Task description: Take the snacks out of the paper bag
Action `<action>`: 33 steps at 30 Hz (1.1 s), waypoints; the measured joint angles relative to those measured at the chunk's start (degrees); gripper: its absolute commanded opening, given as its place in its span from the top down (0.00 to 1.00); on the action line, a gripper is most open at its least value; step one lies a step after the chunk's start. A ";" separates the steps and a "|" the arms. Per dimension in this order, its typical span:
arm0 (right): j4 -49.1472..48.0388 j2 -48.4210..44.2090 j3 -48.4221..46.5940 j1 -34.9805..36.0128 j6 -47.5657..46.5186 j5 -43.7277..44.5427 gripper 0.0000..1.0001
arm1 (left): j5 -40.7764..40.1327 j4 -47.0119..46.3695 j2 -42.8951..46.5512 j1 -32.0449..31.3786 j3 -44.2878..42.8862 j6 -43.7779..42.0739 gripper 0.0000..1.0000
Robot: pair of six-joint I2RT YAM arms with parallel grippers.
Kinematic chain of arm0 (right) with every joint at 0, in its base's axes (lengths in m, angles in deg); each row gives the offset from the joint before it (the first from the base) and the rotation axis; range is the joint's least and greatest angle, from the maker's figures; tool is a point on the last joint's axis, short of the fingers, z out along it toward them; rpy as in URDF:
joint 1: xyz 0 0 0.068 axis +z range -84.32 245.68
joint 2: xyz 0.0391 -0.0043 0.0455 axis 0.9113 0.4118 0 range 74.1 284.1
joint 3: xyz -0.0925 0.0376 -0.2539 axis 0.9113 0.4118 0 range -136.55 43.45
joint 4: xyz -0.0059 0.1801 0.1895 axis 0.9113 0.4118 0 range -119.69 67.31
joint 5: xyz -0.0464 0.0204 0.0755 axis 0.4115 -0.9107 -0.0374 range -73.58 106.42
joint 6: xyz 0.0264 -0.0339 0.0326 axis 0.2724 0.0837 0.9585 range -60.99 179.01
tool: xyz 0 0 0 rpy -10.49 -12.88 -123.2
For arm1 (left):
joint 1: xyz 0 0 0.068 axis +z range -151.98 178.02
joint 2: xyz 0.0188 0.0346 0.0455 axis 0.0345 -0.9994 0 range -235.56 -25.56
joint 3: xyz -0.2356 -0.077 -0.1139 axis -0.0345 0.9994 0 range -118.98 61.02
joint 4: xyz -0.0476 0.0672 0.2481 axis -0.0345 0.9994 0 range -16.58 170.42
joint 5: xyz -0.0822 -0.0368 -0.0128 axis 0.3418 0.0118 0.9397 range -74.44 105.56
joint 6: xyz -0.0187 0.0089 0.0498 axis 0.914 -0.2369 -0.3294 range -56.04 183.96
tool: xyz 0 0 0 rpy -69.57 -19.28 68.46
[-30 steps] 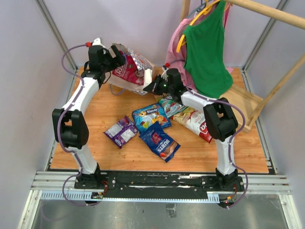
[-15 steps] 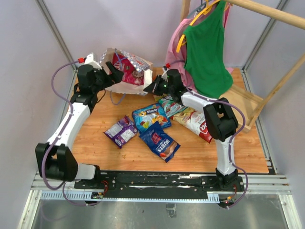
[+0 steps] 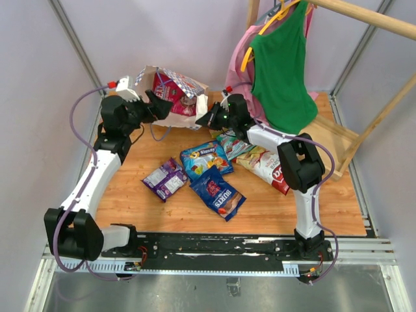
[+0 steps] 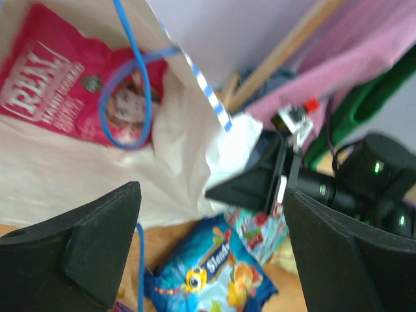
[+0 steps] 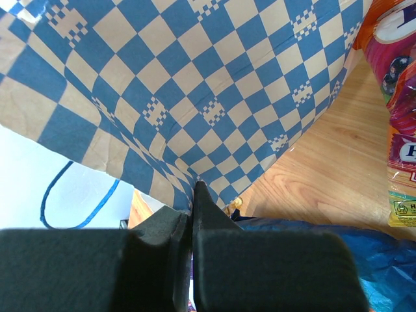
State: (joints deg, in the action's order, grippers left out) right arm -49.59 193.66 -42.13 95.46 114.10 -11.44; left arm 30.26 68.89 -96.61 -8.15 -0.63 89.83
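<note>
The paper bag [image 3: 184, 107] lies on its side at the back of the table, mouth to the front. A magenta-pink snack [image 3: 168, 88] lies inside it and also shows in the left wrist view [image 4: 62, 97]. My left gripper [image 3: 156, 107] is open and empty just in front of the bag's mouth [image 4: 211, 195]. My right gripper [image 3: 203, 119] is shut on the bag's checked edge [image 5: 194, 188]. Purple [image 3: 164, 179], blue [image 3: 205, 158], dark blue [image 3: 219, 192], orange-green [image 3: 233, 143] and red-and-white [image 3: 270, 168] snacks lie on the table.
Green [image 3: 281, 68] and pink [image 3: 239, 68] garments hang from a wooden rack [image 3: 364, 16] at the back right. The bag's blue cord handle [image 4: 130, 97] loops in front of the pink packet. The table edge [image 3: 214, 231] runs along the front.
My left arm has drawn back from the bag's top, up and toward the front, with its jaws open. The bag's mouth now stands wider. The right arm has stayed put.
</note>
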 measured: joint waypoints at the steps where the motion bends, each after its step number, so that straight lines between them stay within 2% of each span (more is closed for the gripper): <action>1: 0.00 0.00 0.00 0.00 0.00 0.00 0.99 | 2.69 -0.68 -0.07 -0.22 1.73 -0.31 0.11; 7: 0.00 0.00 0.00 0.00 0.04 -0.02 0.99 | 9.16 -0.66 -0.79 -4.48 7.96 -2.73 0.39; 12: 0.00 0.00 0.00 0.02 0.07 -0.02 0.99 | 6.23 -0.39 -3.30 -4.98 7.96 -4.92 0.53; 18: -0.02 0.00 0.00 0.04 0.22 -0.04 0.99 | -2.34 -0.24 -14.23 -4.94 1.70 -6.84 0.60; 21: 0.07 0.00 0.00 0.20 0.17 0.02 0.99 | -6.49 -0.42 -19.76 -4.94 -2.99 -7.30 0.57; 24: 2.01 -0.79 0.00 0.83 -0.81 1.86 0.99 | -10.64 -1.05 -23.61 -4.94 -7.37 -7.43 0.48; 30: 9.99 -6.16 -0.66 4.85 -7.78 13.66 0.99 | -15.47 -3.28 -28.76 -4.92 -15.19 -7.56 0.35; 33: 13.66 -7.78 -3.13 7.74 -12.09 19.78 0.99 | -15.91 -4.76 -31.50 -4.94 -17.38 -7.19 0.32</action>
State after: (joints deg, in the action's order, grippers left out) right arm -35.93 185.88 -45.26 103.20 102.02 8.35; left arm 14.35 64.12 -128.10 -13.09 -18.00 82.63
